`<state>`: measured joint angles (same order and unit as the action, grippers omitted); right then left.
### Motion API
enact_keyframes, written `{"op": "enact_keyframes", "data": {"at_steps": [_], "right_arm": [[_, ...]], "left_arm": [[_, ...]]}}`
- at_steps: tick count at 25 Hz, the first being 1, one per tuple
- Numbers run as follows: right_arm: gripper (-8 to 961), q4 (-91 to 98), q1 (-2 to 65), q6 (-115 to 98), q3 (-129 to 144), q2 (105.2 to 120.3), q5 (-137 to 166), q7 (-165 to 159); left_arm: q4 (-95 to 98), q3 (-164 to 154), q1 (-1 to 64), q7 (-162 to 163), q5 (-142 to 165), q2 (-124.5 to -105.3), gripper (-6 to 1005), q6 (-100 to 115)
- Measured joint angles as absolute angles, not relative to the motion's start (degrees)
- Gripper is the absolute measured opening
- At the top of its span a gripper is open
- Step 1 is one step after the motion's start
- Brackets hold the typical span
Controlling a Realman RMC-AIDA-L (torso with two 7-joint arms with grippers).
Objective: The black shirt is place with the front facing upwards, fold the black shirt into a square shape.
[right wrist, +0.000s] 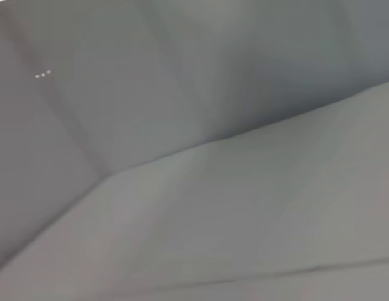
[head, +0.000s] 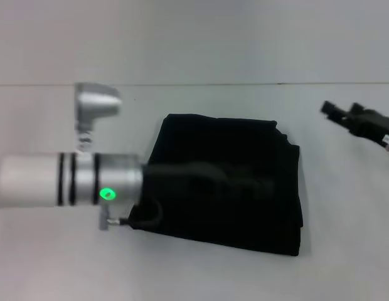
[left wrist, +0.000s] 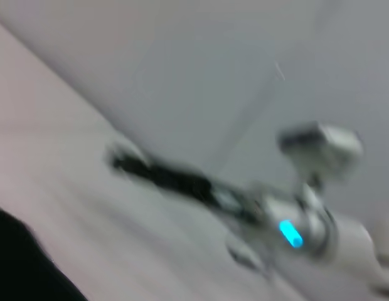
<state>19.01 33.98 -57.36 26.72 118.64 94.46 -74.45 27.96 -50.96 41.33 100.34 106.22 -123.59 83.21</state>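
Note:
The black shirt (head: 226, 182) lies folded into a rough square in the middle of the white table (head: 345, 251); no lettering shows on it. My left arm reaches in from the left, and its dark gripper (head: 254, 184) hovers blurred over the shirt's middle. My right gripper (head: 337, 111) hangs above the table at the far right, well clear of the shirt. In the left wrist view a corner of the shirt (left wrist: 19, 266) shows, with the right gripper (left wrist: 122, 160) farther off across the table. The right wrist view holds only table and wall.
The left arm's silver wrist section (head: 97, 179) with a green light lies over the table left of the shirt. The table's far edge (head: 245, 83) meets a pale wall.

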Motion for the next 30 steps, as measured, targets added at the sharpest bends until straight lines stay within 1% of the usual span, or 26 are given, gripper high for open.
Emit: {"op": "enact_keyframes", "data": {"at_steps": [3,6,7,8,9,11,13,18,20,22,30], "right_arm": [[927,19.33,34.25,-63.48,30.19,116.44,99.75,-83.4],[927,20.43,34.56,-69.26,33.77,114.18,105.13,-92.44],[927,21.05,34.61,-72.06,34.94,113.56,107.13,-93.91],[927,21.53,34.6,-74.78,35.81,113.22,108.84,-94.46],[927,22.22,34.49,-77.92,36.65,113.06,110.59,-94.05],[927,23.74,33.57,-83.4,37.55,113.38,113.44,-89.85],[927,24.8,32.14,-86.66,37.72,114.46,114.91,-83.13],[927,28.2,27.57,-89.03,37.34,118.59,115.49,-67.91],[927,28.39,26.59,-88.46,37.15,119.37,115.39,-63.3],[928,27.65,26.04,-87.8,37.1,119.69,115.35,-59.4],[927,26.1,25.67,-85.29,37.08,119.7,115.46,-55.16]], "left_arm": [[28.24,-44.54,39.6,102.48,104.44,-122.25,798,82.46],[26.79,-38.54,38.86,109.28,104.5,-119.98,797,79.45],[26.03,-37.65,38.59,113.19,104.76,-118.65,797,77.26],[25.01,-37.55,38.35,117.45,104.95,-117.24,796,74.92],[24.19,-37.54,38.19,120.0,105.05,-116.28,796,73.46],[22.03,-37.26,37.8,124.32,105.1,-114.21,795,71.33],[21.03,-36.79,37.32,126.71,105.12,-112.99,795,70.68],[20.86,-37.12,37.11,132.86,107.48,-112.71,793,68.14],[20.65,-37.77,37.84,134.25,109.6,-112.93,793,66.66],[20.61,-38.57,38.6,135.1,110.92,-113.2,792,65.36],[20.48,-42.07,40.77,136.31,112.15,-113.93,792,60.79]]}}
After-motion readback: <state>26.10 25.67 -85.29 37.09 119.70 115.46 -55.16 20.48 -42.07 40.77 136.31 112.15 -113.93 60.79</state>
